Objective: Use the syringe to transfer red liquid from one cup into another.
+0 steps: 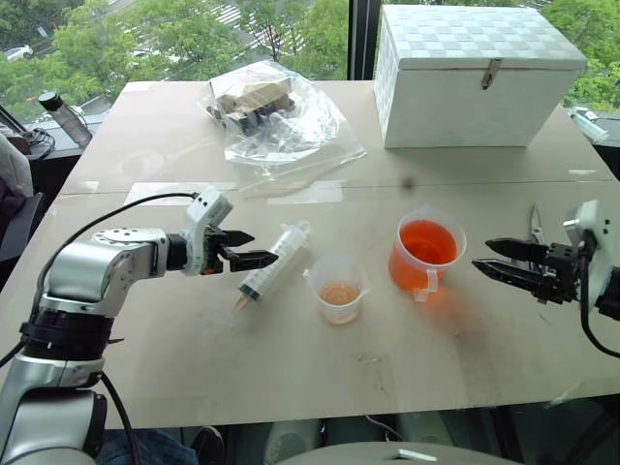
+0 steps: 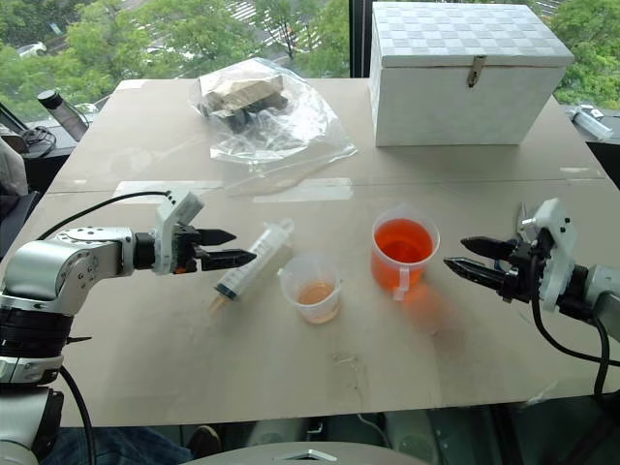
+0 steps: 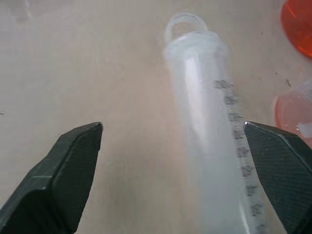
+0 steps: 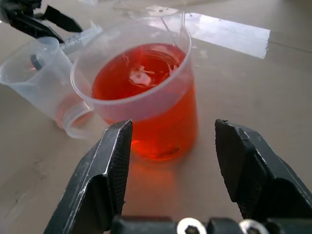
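- Nearest us, our left gripper (image 1: 254,249) and right gripper (image 1: 504,260) hang low over the pale table (image 1: 291,368), one at each side.
- Our left gripper's fingers are spread wide and grasp nothing; the syringe (image 1: 274,261) lies flat on the table just ahead of them, orange tip toward us, plunger end pointing away.
- Our right gripper's fingers are parted with nothing between them, pointing at the larger handled cup (image 1: 426,252) from a short way off.
- That cup stands upright right of centre, well filled with red liquid (image 4: 141,73); its handle faces us.
- The smaller beaker (image 1: 339,289) stands just left of it, between cup and syringe, with a shallow orange layer at its bottom.
- We see the tabletop is light wood-coloured board, scuffed, with a taped seam (image 1: 320,189) running across behind the cups.
- Further back sit a crumpled clear plastic bag (image 1: 276,116) with dark items inside and a white latched box (image 1: 480,73).
- Scissors (image 1: 535,225) lie near the right edge, behind our right gripper.
- Beyond the table, windows show green trees (image 1: 145,39).
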You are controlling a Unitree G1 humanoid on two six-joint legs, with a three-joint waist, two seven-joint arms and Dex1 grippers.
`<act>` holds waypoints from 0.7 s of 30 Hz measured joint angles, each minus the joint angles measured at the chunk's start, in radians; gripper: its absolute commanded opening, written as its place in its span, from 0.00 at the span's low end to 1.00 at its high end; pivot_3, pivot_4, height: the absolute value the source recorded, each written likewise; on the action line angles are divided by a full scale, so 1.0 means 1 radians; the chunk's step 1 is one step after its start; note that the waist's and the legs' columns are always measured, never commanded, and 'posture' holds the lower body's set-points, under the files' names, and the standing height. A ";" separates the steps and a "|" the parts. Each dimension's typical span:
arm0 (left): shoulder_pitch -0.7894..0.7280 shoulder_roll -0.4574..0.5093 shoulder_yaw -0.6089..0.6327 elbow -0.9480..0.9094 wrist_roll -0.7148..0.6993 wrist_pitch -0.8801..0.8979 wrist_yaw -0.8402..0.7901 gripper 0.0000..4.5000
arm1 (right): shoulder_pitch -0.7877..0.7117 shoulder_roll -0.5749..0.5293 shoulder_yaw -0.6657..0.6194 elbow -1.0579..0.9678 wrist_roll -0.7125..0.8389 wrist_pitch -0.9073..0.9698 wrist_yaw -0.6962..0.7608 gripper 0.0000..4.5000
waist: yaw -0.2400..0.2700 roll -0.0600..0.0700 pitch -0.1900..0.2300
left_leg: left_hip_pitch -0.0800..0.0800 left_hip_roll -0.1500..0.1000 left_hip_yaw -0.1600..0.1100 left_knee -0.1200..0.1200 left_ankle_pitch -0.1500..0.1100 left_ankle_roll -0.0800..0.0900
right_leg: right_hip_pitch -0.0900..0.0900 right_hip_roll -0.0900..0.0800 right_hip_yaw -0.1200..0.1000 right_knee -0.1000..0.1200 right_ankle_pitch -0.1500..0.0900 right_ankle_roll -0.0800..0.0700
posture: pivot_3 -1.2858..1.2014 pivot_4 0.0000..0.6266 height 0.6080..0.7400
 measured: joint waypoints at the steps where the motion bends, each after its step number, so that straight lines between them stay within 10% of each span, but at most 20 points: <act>1: 0.009 -0.004 0.029 -0.010 0.000 -0.017 0.005 0.99 | 0.017 0.008 -0.024 0.003 -0.015 -0.026 0.014 0.63 | -0.001 0.000 0.000 | 0.000 0.000 0.000 0.000 0.000 0.000 | 0.000 0.000 0.000 0.000 0.000 0.000 | 0.52 0.24 1.00; 6: 0.108 -0.035 0.227 -0.180 -0.104 -0.044 0.006 1.00 | 0.173 0.014 -0.097 0.022 -0.141 -0.162 0.114 0.99 | -0.002 0.000 -0.001 | 0.002 0.000 0.000 0.000 0.000 0.000 | 0.001 0.000 0.000 0.001 0.000 0.000 | 0.52 0.24 1.00; 21: 0.932 -0.185 0.352 -0.676 -0.098 -0.296 -0.103 1.00 | 0.337 0.228 0.031 0.191 -0.382 -0.567 0.259 0.99 | -0.002 0.006 -0.005 | 0.022 0.000 0.000 -0.009 -0.003 0.003 | 0.022 -0.003 0.000 -0.010 -0.002 -0.005 | 0.52 0.24 1.00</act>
